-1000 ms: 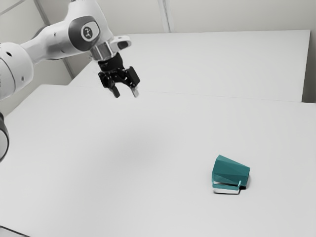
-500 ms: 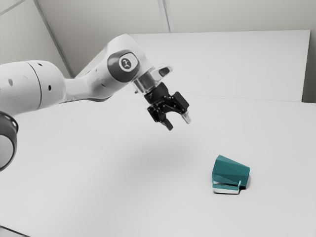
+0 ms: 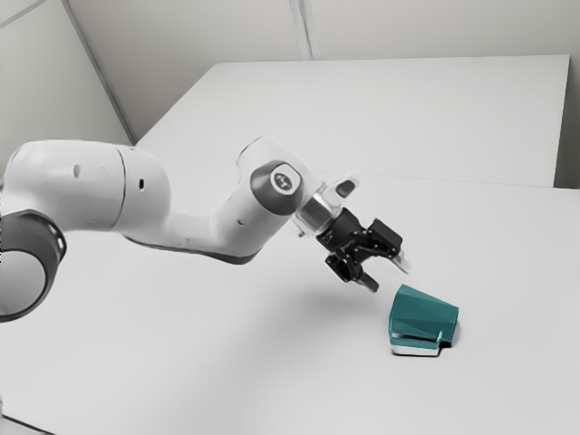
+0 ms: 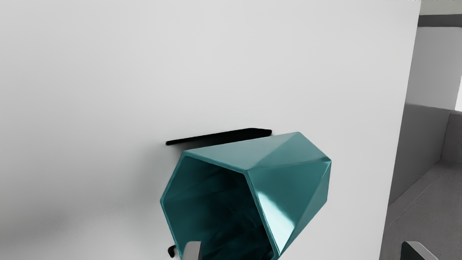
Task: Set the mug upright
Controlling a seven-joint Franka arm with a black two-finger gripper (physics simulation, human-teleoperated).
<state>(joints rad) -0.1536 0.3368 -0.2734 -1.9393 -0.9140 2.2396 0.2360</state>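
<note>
The mug (image 3: 424,314) is serving as the reference for all positions and is lying on its side on the table (image 3: 217,362), its wide, open mouth turning toward the gripper (image 3: 390,277) and its narrower base pointing toward the exterior view's right. The handle (image 3: 415,343) is sitting along the flank of the mug that is facing the exterior camera. Relative to the mug, the gripper is hovering above the table, near the mouth and on the exterior view's left, with a gap showing between fingertips and rim. The two fingers are standing wide apart and are gripping nothing — the mug is resting outside any grasp. In the wrist view, one fingertip (image 4: 192,250) is overlapping the mouth of the mug, while the other (image 4: 415,250) is standing clear of the mug's outer wall. A dark shadow (image 4: 223,137) is lying on the table just beside the mug. Compared with the previous exterior frame, the gripper is holding a lower position and is standing much nearer to the mug; in both earlier frames it is hanging higher and farther toward the exterior view's left. The arm (image 3: 186,227) is likewise extending farther toward the mug. The finger spacing is appearing equally wide in all exterior frames — the mug itself is keeping the same place and the same sideways attitude throughout.
</note>
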